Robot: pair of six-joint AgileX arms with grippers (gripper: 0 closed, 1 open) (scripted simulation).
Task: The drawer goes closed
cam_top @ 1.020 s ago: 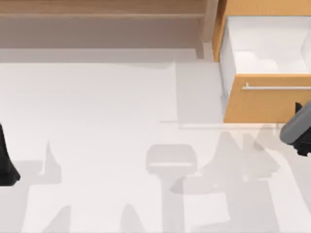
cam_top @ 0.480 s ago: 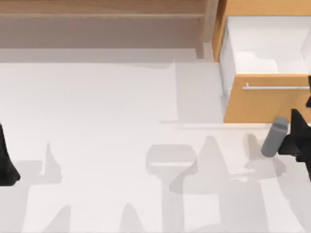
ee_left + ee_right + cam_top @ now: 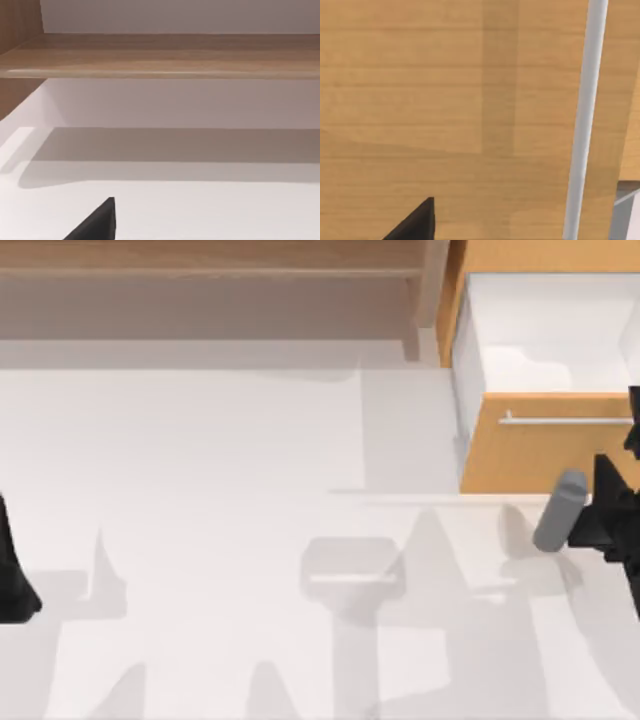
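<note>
The drawer (image 3: pixel 545 340) stands pulled out at the table's back right, its white inside showing. Its orange-tan front panel (image 3: pixel 530 455) faces the table, with the thin silver bar handle (image 3: pixel 565 421) across it. My right gripper (image 3: pixel 615 490) is at the right edge, just in front of the front panel and below the handle's right end. The right wrist view looks at the front panel (image 3: pixel 445 100) from very close, with the handle (image 3: pixel 584 120) running across it. My left gripper (image 3: pixel 10 570) is parked at the left edge.
A paler brown wooden shelf unit (image 3: pixel 210 270) runs along the back, left of the drawer, and its shelf board (image 3: pixel 165 55) runs across the upper part of the left wrist view. The right arm's grey link (image 3: pixel 558 512) juts over the white table (image 3: pixel 250 460).
My right arm has turned and moved up toward the drawer's front panel, its grey link swinging left. The drawer has stayed where it was, and the left arm has not moved.
</note>
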